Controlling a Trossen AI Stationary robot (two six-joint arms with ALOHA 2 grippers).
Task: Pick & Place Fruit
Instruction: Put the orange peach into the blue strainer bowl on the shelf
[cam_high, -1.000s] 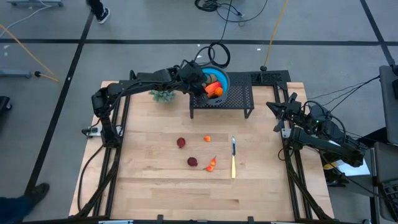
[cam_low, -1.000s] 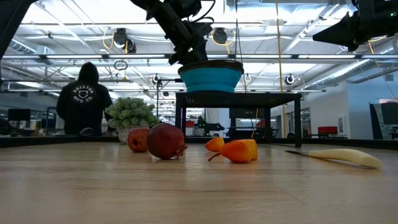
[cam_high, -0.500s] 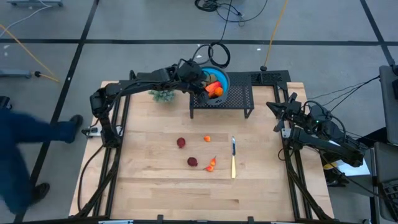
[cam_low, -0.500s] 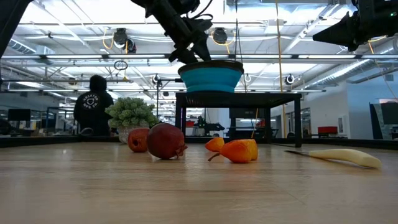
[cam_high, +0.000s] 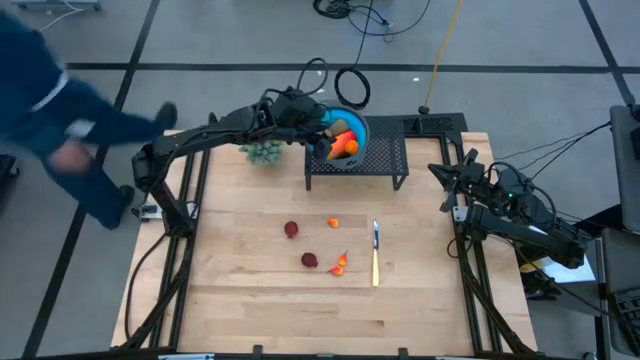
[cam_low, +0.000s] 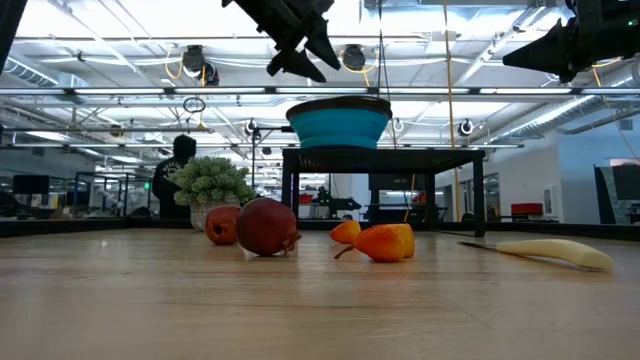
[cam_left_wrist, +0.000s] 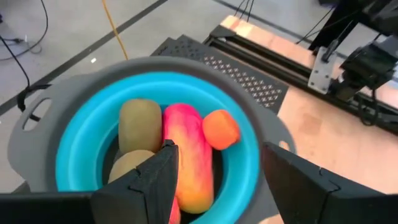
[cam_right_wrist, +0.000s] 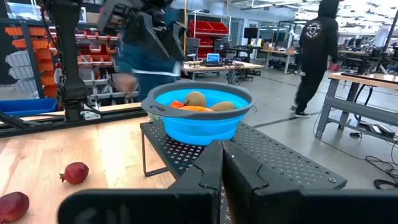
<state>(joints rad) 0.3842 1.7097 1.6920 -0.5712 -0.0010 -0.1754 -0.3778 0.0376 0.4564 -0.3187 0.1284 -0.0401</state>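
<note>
A blue bowl (cam_left_wrist: 68, 155) with a grey rim stands on a black mesh rack (cam_high: 385, 155) at the table's far side. In it lie a pink-orange mango-like fruit (cam_left_wrist: 186, 155), a small orange (cam_left_wrist: 221, 127) and two brownish-green ovals (cam_left_wrist: 140, 124). My left gripper (cam_left_wrist: 217, 155) hangs open above the bowl (cam_low: 338, 125), clear of its rim, with nothing between its fingers. Two dark red fruits (cam_high: 291, 229), (cam_high: 310, 260), a tiny orange (cam_high: 333, 223) and an orange-red fruit (cam_high: 341, 264) rest on the wooden table. My right gripper (cam_right_wrist: 222, 149) waits shut, raised at the table's right edge.
A knife (cam_high: 376, 255) with a pale handle lies right of the loose fruits. A pale green bushy plant (cam_high: 263, 152) stands left of the rack. A person in blue (cam_high: 60, 110) moves past the table's far left corner; another person (cam_right_wrist: 314, 56) stands farther back in the room.
My left gripper has risen from just over the bowl's rim to well above it, staying over the bowl. The fruits in the bowl and on the table lie where they were. A person has walked along the floor at the table's left.
</note>
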